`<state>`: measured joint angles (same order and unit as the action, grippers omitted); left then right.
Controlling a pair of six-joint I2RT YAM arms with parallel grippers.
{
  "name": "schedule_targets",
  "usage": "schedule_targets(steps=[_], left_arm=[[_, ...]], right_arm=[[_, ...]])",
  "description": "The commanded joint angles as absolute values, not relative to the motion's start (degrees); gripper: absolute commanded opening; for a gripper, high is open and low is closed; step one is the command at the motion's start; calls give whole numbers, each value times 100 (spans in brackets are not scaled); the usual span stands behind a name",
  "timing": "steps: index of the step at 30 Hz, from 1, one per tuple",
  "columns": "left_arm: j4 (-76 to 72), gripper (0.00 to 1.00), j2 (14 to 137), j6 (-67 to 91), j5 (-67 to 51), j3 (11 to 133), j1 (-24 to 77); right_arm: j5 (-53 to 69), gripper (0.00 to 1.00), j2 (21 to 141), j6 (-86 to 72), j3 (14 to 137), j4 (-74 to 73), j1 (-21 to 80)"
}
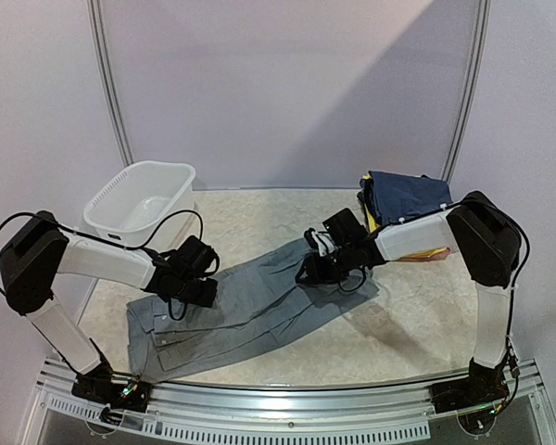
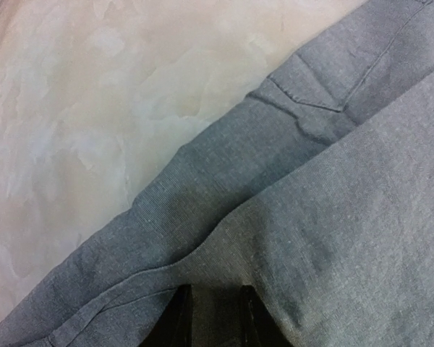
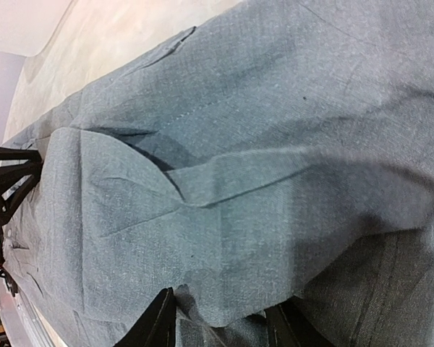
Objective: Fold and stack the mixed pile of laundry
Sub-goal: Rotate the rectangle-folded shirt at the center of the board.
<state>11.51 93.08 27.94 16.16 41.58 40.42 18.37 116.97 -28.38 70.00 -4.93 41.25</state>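
Observation:
The grey trousers (image 1: 250, 311) lie spread diagonally over the table, from the near left to the middle. My left gripper (image 1: 193, 287) is down on their left part. In the left wrist view its two dark fingers (image 2: 172, 318) stand apart on the grey trousers (image 2: 333, 217), so the left gripper (image 2: 215, 290) is part open on the cloth. My right gripper (image 1: 313, 267) sits at the trousers' far right end. There the right gripper (image 3: 220, 303) holds a lifted fold of the grey trousers (image 3: 239, 166). Other clothes of the pile sit stacked at the back right: a navy garment (image 1: 408, 195) over yellow (image 1: 370, 220) and reddish (image 1: 433, 252) ones.
A white plastic basin (image 1: 107, 209) stands at the back left of the beige table (image 1: 250, 213). A metal rail (image 1: 278, 394) runs along the near edge, where both arm bases are mounted. The left arm's cable (image 1: 181, 215) loops beside the basin.

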Motion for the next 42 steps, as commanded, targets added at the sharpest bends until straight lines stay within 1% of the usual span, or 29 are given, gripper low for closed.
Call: schedule_targets(steps=[1,9,15,18,22,30,36,42], left_arm=[[1605,22,9188,3013,1413,3885,3974],[1749,23,8941,3138,1317,3915,3973],[1923,24,8955,3176,1323,4241,3973],[1867,24,9068,3182,1157,4368,3973],[1756,24,9239,3259,885,4473,3981],[1328,24,9793,3545,172,4720,4234],[932,24,10125,3841,-268,4746,4568],[588,23,10573,4084,-745,4973,4968]], right_arm=[[1698,44,12257,-2684,7433,-1347,4153],[1994,44,12795,-2505,8525,-1904,3774],[2474,45,13478,-2341,9730,-2440,3382],[2610,45,13752,-2287,10234,-2621,3260],[3089,45,14149,-2265,10960,-2772,3048],[3784,45,15310,-2424,12808,-3262,2617],[4142,46,15738,-2560,13453,-3011,2566],[4610,46,15918,-2768,13551,-2375,2565]])
